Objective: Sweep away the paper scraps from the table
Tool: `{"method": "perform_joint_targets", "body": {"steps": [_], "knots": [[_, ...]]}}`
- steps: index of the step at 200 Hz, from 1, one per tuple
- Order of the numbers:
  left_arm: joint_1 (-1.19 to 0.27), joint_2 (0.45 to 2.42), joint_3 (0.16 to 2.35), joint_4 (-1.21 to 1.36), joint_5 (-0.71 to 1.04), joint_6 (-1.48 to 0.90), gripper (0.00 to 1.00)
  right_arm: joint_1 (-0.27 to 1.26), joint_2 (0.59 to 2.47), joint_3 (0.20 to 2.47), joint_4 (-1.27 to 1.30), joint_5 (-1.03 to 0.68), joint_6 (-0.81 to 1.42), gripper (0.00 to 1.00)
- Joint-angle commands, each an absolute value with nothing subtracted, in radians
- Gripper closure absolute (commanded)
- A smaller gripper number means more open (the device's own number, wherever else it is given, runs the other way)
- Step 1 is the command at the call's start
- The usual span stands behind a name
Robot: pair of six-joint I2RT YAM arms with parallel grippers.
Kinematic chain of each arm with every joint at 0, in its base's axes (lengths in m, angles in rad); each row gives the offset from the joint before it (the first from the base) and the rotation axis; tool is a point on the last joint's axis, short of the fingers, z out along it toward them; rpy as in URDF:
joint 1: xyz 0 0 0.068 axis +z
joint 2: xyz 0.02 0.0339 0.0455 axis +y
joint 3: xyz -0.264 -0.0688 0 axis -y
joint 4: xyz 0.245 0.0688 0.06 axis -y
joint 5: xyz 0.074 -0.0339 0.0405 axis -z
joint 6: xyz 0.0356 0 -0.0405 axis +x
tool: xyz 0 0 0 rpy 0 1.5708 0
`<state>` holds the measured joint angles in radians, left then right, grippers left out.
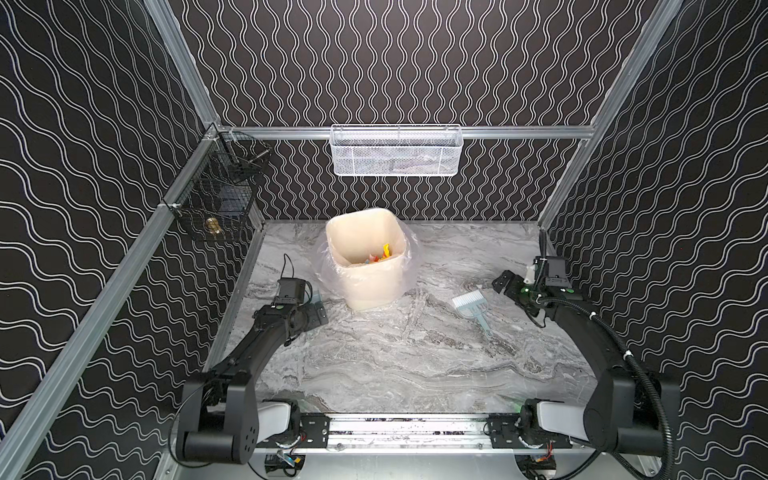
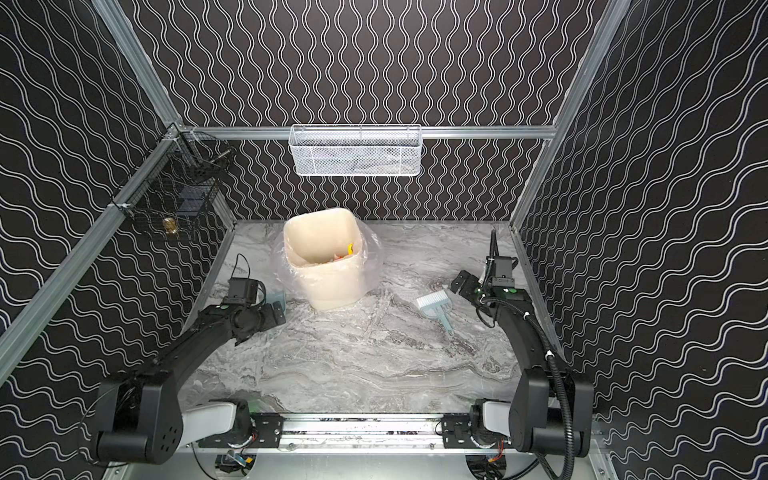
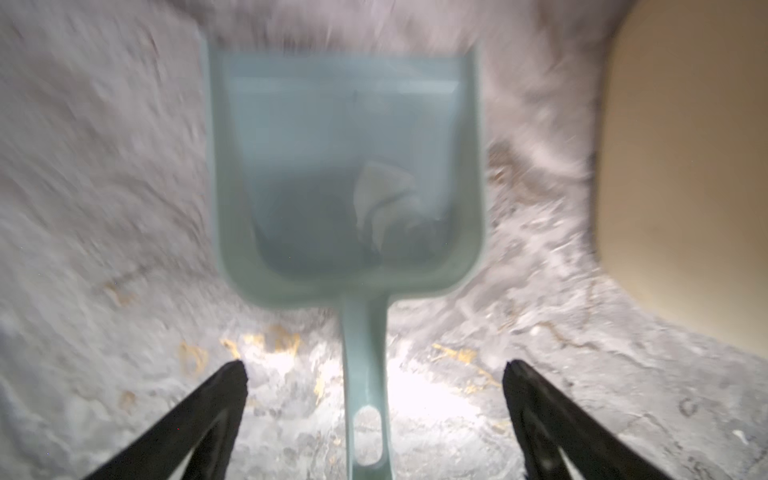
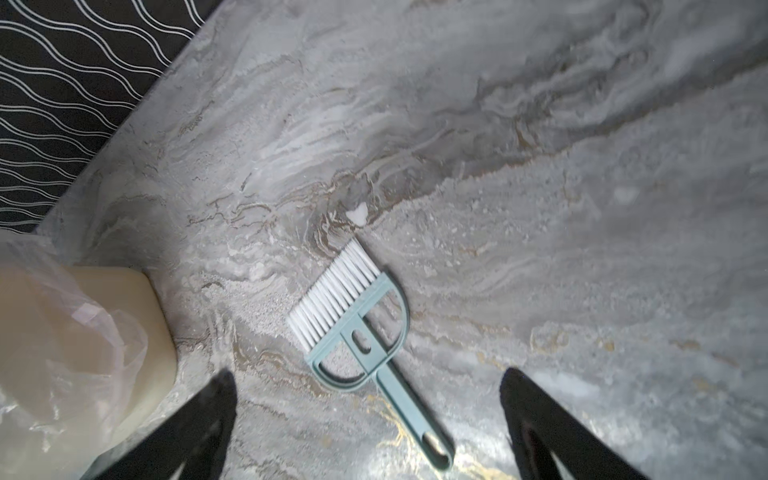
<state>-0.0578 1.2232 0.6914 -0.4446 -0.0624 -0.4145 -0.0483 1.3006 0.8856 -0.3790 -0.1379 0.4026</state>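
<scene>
Wide open, empty: left gripper [image 3: 374,365] astride dustpan [image 3: 345,166] handle on table [image 1: 395,353], right gripper [image 4: 368,374] short of brush [image 4: 349,307]. Beyond, scraps [image 1: 382,253] in bin [image 1: 365,291], one pale wad [image 3: 382,199] seemingly in dustpan. Light, soft, flighty: probably better swept, gripping brush handle, than pinched.

Paper scraps [image 1: 380,254] lie in the waste bin [image 1: 374,289]; the dustpan [image 3: 311,124] lies left of it, the hand brush [image 1: 471,305] right.

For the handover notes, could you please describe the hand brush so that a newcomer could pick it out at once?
Find the cream waste bin at the back of the marble table. To its right in both top views, the hand brush lies flat on the surface. Only it has white bristles; the dustpan left of the bin shares its pale blue plastic.
</scene>
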Motion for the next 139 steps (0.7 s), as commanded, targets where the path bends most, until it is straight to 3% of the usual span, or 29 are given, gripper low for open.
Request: {"method": "perform_joint_targets", "body": {"steps": [1, 80, 108, 139], "knots": [[-0.055, 1.174, 0.698, -0.319, -0.103, -0.263, 0.02, -0.025, 1.319, 0.865, -0.181, -0.042, 0.293, 0.00], [-0.019, 1.307, 0.549, 0.375, -0.037, 0.073, 0.01, 0.021, 1.386, 0.445, 0.712, 0.156, 0.000, 0.00], [-0.002, 1.379, 0.482, 0.622, 0.062, 0.065, 0.01, 0.019, 1.442, 0.399, 0.856, 0.196, -0.018, 0.00], [-0.001, 1.439, 0.447, 0.713, 0.095, 0.045, 0.01, 0.018, 1.502, 0.341, 1.023, 0.223, -0.022, 0.00]]}}
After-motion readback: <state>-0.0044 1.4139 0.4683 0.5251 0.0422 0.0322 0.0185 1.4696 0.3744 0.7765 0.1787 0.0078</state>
